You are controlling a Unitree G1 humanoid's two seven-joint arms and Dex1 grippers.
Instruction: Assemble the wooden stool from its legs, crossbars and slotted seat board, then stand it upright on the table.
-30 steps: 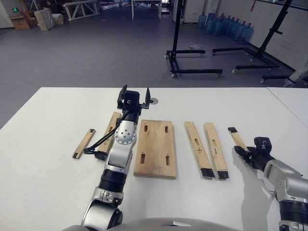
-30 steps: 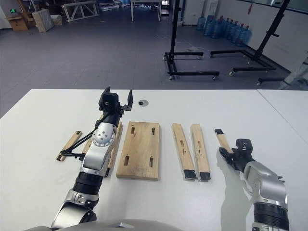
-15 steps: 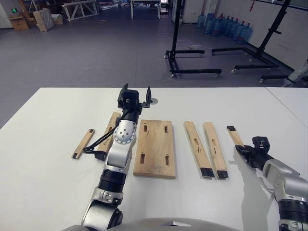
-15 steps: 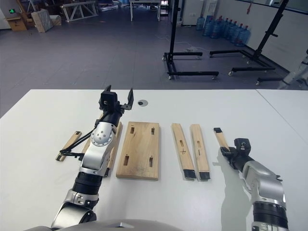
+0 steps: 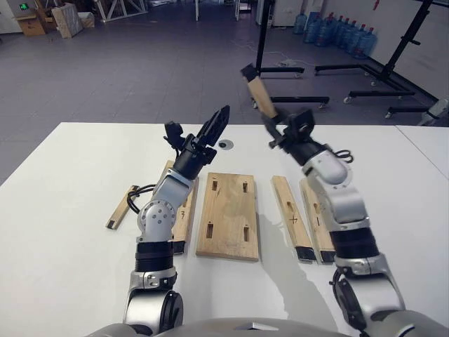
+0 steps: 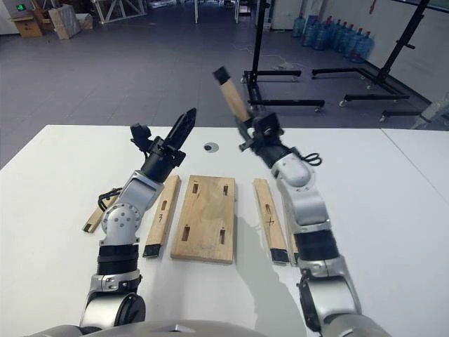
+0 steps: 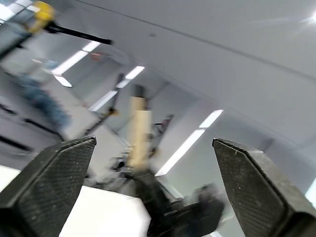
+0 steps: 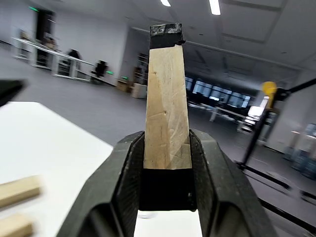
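Right gripper [image 5: 279, 131] gripped a narrow wooden bar [image 5: 257, 95] high over the table [image 5: 63, 175].
The bar's lower end sat clamped between the fingers, and its dark-capped end pointed up and away. The left gripper [image 5: 219, 123], spread wide and empty, was raised just to the left. The seat board [image 5: 228, 214] lay flat mid-table.

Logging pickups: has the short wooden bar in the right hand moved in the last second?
Yes: the right hand lifted the bar off the table, up and left toward the seat board.
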